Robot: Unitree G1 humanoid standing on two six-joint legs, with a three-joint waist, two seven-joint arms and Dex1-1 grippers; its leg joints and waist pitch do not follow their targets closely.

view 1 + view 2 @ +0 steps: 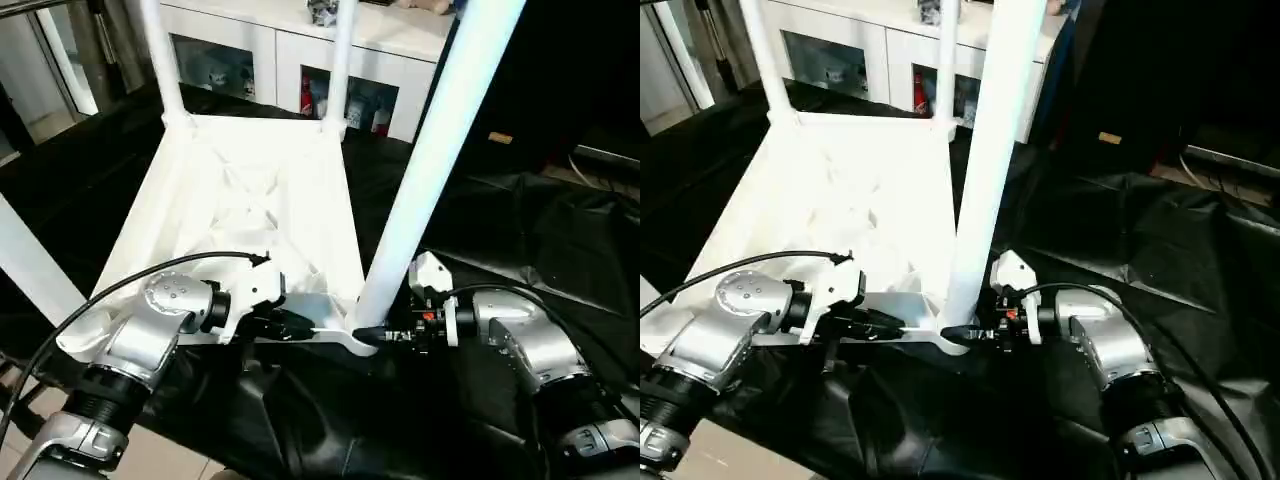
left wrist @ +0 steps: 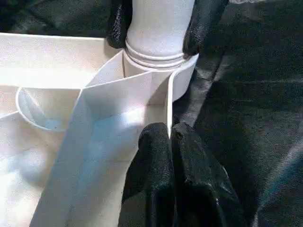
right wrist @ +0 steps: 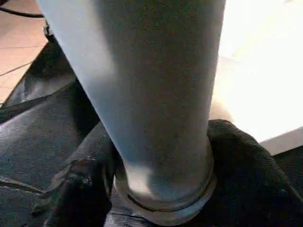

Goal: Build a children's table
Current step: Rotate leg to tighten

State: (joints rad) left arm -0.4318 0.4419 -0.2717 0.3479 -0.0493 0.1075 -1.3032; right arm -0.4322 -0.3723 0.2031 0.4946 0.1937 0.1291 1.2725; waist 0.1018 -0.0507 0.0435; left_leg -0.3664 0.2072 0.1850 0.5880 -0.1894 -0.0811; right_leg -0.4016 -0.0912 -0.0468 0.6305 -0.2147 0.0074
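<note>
The children's table lies upside down on black cloth, its ribbed white top (image 1: 240, 200) facing up. Two legs stand in the far corner sockets: one at the far left (image 1: 160, 60) and one at the far right (image 1: 340, 60). A third leg (image 1: 30, 265) rises at the near left. The near-right leg (image 1: 430, 170) stands in its corner socket (image 2: 182, 75). My right gripper (image 1: 372, 335) is shut around that leg's base, a black finger (image 3: 80, 189) on each side. My left gripper (image 1: 300, 325) is shut on the top's thin rim (image 2: 168, 104) just beside that socket.
A white cabinet with glass doors (image 1: 250, 60) stands behind the table. Black cloth (image 1: 500, 230) covers the floor to the right and front. Bare floor (image 1: 170, 465) shows at the near left. A black cable (image 1: 120, 285) loops over my left forearm.
</note>
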